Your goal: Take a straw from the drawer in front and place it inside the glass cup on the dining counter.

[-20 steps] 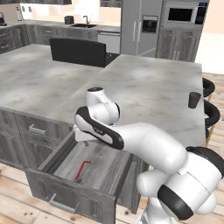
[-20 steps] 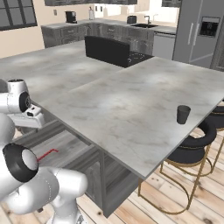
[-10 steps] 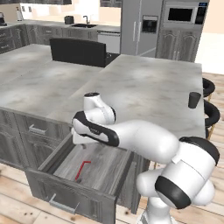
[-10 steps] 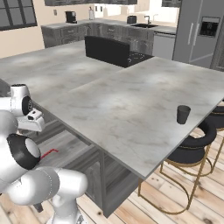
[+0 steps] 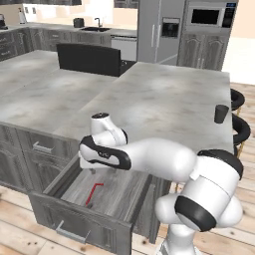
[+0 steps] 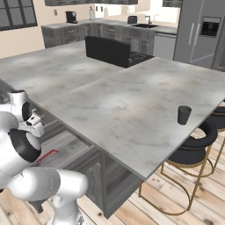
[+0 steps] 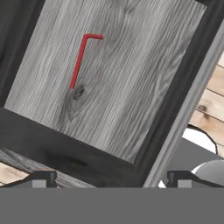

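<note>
straw: lay flat on the open drawer floor | claw: empty, jaws spread wide, above it, apart | handling: likely light, thin, prone to roll; pinch mid long shaft | glass cup: on counter

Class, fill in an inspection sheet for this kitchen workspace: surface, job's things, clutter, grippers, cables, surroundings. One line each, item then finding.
Surface: large light grey marble-veined dining counter, over dark grey cabinets.
Job's things: thin red straw with a bent end lies flat on the grey wood-grain bottom of the wide open drawer; small dark tumbler, the glass cup, stands upright near the counter's right edge.
Clutter: nothing seen.
Grippers: two-finger gripper open, above the drawer, holding nothing.
Cables: nothing seen.
Surroundings: black stools with gold legs, steel fridge, wooden floor.
</note>
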You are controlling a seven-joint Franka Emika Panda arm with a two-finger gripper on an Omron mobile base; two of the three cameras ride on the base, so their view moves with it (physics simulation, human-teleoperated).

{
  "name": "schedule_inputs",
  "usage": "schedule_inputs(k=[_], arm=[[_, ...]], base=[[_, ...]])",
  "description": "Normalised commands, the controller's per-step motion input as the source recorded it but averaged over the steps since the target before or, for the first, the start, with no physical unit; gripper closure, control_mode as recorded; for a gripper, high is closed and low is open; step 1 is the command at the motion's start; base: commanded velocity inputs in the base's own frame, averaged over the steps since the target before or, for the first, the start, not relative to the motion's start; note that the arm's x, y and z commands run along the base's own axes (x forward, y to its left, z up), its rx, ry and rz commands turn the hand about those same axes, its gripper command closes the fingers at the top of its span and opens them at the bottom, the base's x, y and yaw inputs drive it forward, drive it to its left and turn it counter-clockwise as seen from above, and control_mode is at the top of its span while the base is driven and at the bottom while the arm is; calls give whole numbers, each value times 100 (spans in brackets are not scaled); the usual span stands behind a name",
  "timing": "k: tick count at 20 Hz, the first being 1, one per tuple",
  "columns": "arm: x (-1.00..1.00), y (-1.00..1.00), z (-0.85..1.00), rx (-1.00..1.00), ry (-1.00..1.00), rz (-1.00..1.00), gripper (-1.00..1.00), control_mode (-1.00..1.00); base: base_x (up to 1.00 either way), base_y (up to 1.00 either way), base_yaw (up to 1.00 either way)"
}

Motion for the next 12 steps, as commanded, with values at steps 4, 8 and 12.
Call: schedule_inputs(k=[4,8,12], arm=[[17,1,-23,-6,-5,-6,-100,-100],[24,0,-19,-5,-5,-7,-100,-100],[22,0,-19,-3,-4,-6,-100,-100]], base=[[0,0,0],[0,0,0],[0,0,0]])
